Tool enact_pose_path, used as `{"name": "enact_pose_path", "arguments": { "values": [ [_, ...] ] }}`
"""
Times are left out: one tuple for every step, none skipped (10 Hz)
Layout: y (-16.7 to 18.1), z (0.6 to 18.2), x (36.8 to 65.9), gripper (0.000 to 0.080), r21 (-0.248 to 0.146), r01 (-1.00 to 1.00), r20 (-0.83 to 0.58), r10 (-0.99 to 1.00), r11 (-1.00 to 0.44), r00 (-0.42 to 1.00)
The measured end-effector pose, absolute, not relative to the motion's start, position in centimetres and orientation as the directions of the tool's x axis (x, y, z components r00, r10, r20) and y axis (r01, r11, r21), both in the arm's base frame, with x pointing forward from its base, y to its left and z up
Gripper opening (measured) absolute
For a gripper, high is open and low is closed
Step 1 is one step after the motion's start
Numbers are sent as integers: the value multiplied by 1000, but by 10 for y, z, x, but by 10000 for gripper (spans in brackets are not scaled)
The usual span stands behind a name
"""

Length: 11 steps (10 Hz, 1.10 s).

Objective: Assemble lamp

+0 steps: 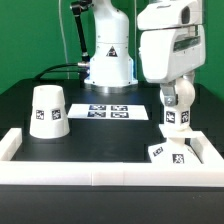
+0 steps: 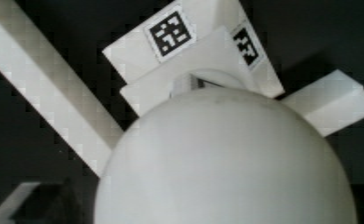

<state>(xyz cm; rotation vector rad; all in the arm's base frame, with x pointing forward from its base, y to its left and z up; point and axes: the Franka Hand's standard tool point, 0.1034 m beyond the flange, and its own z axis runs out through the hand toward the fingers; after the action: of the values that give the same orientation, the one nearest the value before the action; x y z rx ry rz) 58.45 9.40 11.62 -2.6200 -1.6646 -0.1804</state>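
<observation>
1. The gripper [image 1: 174,122] hangs low at the exterior view's right, over the front corner inside the long white border rail [image 1: 60,166]; its jaws stand spread wide.
2. The bulb [image 1: 171,100] sits between the fingers as a rounded white shape; I cannot tell whether they press it.
3. In the wrist view the bulb [image 2: 218,160] fills the middle, with the square base [image 2: 197,50] beyond it.
4. The base [image 1: 168,152] lies right under the gripper, tags up, near the rail's corner.
5. The shade [image 1: 47,111] stands wide end down at the exterior view's left, well apart.
6. The marker board [image 1: 108,112] lies flat mid-table, between shade and arm.
</observation>
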Motion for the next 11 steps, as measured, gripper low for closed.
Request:
{"name": "enact_pose_path", "arguments": {
  "values": [
    [94,114,583,699,43,929,101,926,-368,363],
    [93,113,583,699,55,960,83,960,-273,268],
    [92,113,583,699,60,969,76,969,-238,233],
    [92,113,583,699,71,984,59,985,-166,162],
    [92,114,585,699,93,987,47,991,-129,125],
    [92,114,584,699,94,989,43,993,-117,114],
    [91,113,584,597,93,988,43,992,-123,120],
    [91,113,584,576,93,988,43,992,-124,120],
    [91,113,584,576,93,988,43,992,-125,121],
    [91,113,584,576,91,984,46,988,-154,151],
    [90,113,585,576,91,984,46,987,-155,152]
  ]
}}
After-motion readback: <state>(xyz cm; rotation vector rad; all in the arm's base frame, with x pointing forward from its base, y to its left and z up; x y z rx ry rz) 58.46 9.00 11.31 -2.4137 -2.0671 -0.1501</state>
